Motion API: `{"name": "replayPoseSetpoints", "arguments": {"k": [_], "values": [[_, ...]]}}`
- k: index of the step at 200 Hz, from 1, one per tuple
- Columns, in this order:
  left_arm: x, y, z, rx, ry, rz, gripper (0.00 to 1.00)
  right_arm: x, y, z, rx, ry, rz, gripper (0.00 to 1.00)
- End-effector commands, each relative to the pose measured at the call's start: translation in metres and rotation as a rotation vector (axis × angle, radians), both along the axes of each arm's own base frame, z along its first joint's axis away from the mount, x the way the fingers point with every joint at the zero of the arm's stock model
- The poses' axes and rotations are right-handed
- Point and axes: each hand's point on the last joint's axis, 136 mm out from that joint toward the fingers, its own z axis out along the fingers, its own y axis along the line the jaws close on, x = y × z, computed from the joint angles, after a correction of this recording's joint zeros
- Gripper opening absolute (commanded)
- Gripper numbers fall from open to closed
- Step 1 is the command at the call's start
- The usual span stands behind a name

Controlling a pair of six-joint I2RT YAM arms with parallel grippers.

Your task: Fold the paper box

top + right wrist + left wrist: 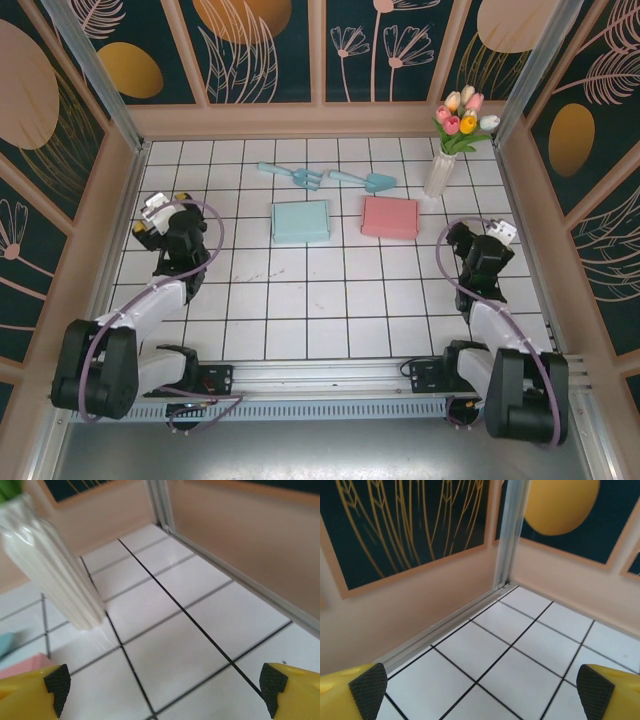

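**Ana:** Top external view first: where are the paper boxes?

**Ben:** The blue box [300,221] and the pink box [390,217] lie flat side by side in the middle of the table [330,300], not touching. Both look closed, as far as I can judge. I cannot tell which one the task means.

**Ana:** And the arms?

**Ben:** Both stand at the sides, well apart from the boxes. The left pincer [160,210] faces the left wall corner. The right pincer [497,232] faces the vase [440,172] and the right wall. Each wrist view shows its pads spread wide with nothing between them. My guess is that they sit out there to leave the boxes clear.

**Ana:** The surface?

**Ben:** White tiles with black seams, fenced by pinkish boards and dark panels with leaf patterns. A small fork [292,176] and a trowel [365,181] lie behind the boxes, and tulips [463,120] stand in the vase.
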Motion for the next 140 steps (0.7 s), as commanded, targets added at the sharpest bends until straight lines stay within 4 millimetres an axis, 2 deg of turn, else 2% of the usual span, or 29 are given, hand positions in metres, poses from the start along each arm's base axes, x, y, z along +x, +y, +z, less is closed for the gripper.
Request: {"name": "replayPoseSetpoints", "arguments": {"k": [1, 12, 23, 39, 60, 85, 100, 120, 140], "values": [[0.001, 0.006, -0.021, 0.034, 0.005, -0.034, 0.99, 0.01, -0.015, 0.013, 0.042, -0.113, -0.004, 0.99], [-0.007, 0.017, -0.037, 0.03, -0.005, -0.008, 0.99, 0.011, -0.021, 0.004, 0.074, -0.114, -0.01, 0.99], [-0.011, 0.026, -0.04, 0.014, -0.016, 0.017, 0.99, 0.014, -0.022, 0.0, 0.089, -0.123, -0.004, 0.99], [-0.012, 0.029, -0.032, -0.019, -0.106, -0.071, 0.99, 0.022, -0.016, 0.0, 0.096, -0.154, 0.035, 0.99], [-0.019, 0.035, -0.034, -0.082, -0.214, -0.1, 0.99, 0.026, -0.011, 0.001, 0.086, -0.187, 0.039, 0.99], [-0.015, 0.033, -0.038, -0.084, -0.185, -0.117, 0.99, 0.028, -0.006, 0.006, 0.057, -0.217, 0.048, 0.99], [-0.013, 0.028, -0.036, -0.074, -0.188, -0.151, 0.99, 0.026, -0.001, 0.009, 0.024, -0.236, 0.057, 0.99], [-0.008, 0.003, -0.03, -0.02, -0.2, -0.319, 0.99, 0.021, 0.007, 0.013, -0.015, -0.269, 0.072, 0.99], [-0.005, -0.014, -0.03, 0.009, -0.199, -0.423, 0.99, 0.016, 0.02, 0.019, -0.071, -0.298, 0.108, 0.99]]}}
